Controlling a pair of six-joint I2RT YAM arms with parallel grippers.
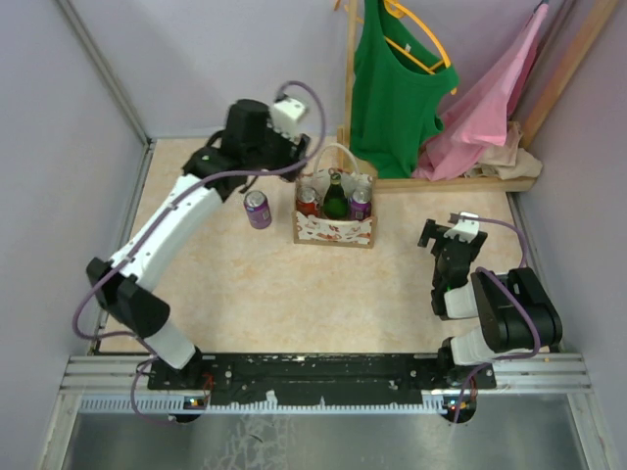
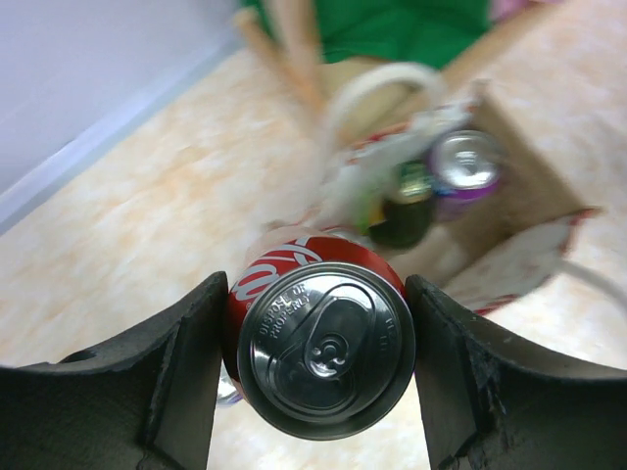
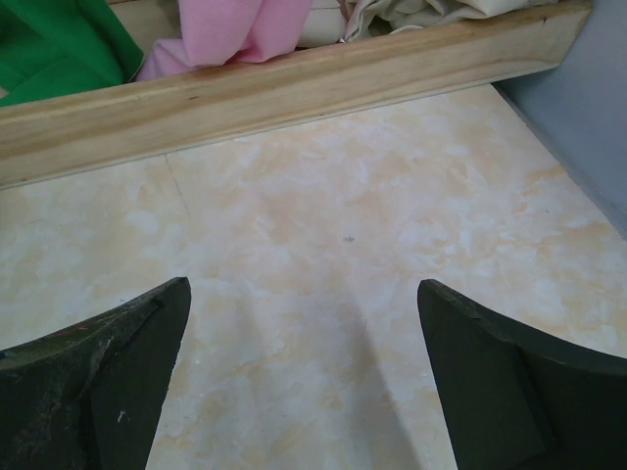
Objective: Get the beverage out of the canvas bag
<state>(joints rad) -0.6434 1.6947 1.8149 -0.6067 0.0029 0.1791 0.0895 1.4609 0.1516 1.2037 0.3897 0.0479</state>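
Note:
The canvas bag (image 1: 333,230) stands at the table's middle back, cream with a red print and looped handles. Inside it I see a red can (image 1: 307,201), a green bottle (image 1: 335,196) and a purple can (image 1: 360,203). My left gripper (image 1: 266,157) hangs just left of the bag; in the top view its body hides what it holds. The left wrist view shows that gripper (image 2: 315,289) shut on a red beverage can (image 2: 326,348), top toward the camera, a finger on each side. The bag (image 2: 529,264) lies behind it on the right. My right gripper (image 3: 304,294) stands open over bare table.
Another purple can (image 1: 258,209) stands on the table left of the bag. A wooden rack (image 1: 460,181) at the back carries a green top (image 1: 392,78) and a pink garment (image 1: 490,108). Walls close in the left, back and right sides.

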